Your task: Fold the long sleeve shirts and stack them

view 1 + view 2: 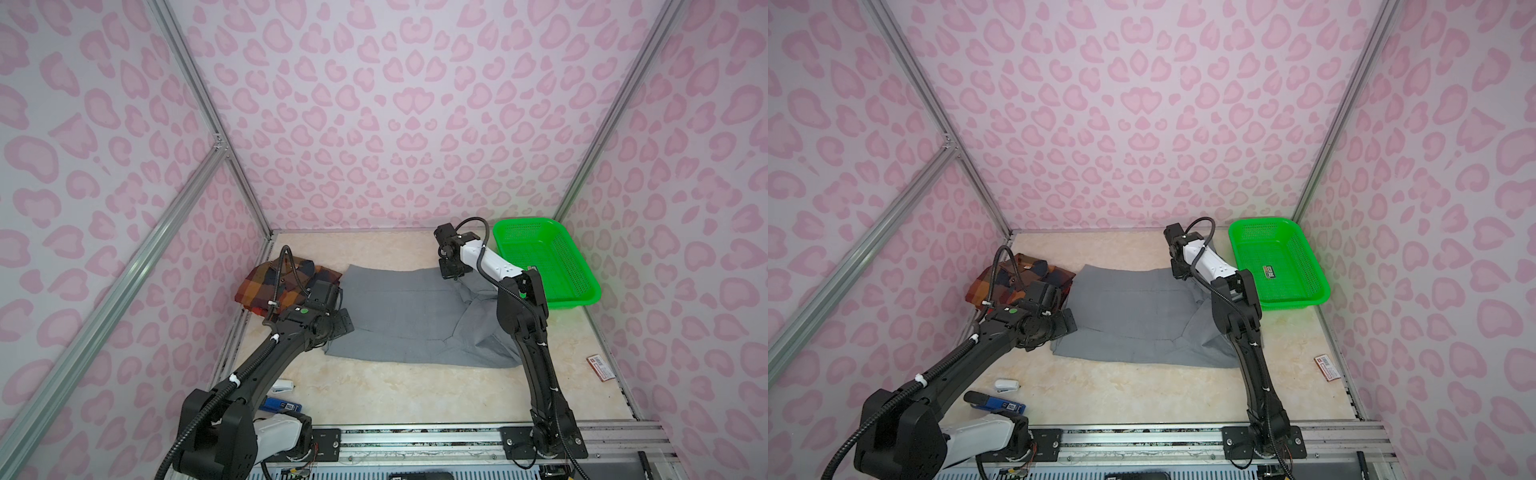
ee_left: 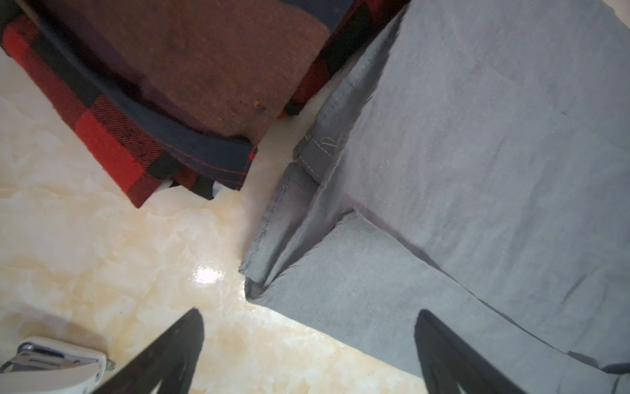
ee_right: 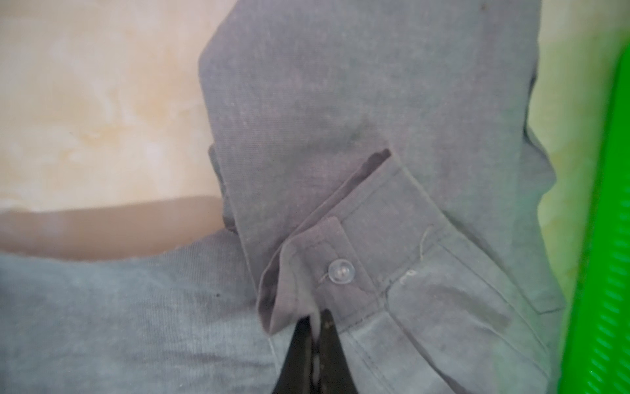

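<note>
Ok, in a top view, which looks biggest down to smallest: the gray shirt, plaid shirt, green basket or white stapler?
1. gray shirt
2. green basket
3. plaid shirt, partly covered, so its place against the basket is unsure
4. white stapler

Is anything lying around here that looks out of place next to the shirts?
Stray clutter: a white stapler and a blue gadget at the front left, a red-brown packet at the right edge, and a small label inside the green basket. None belongs with laundry.
</note>
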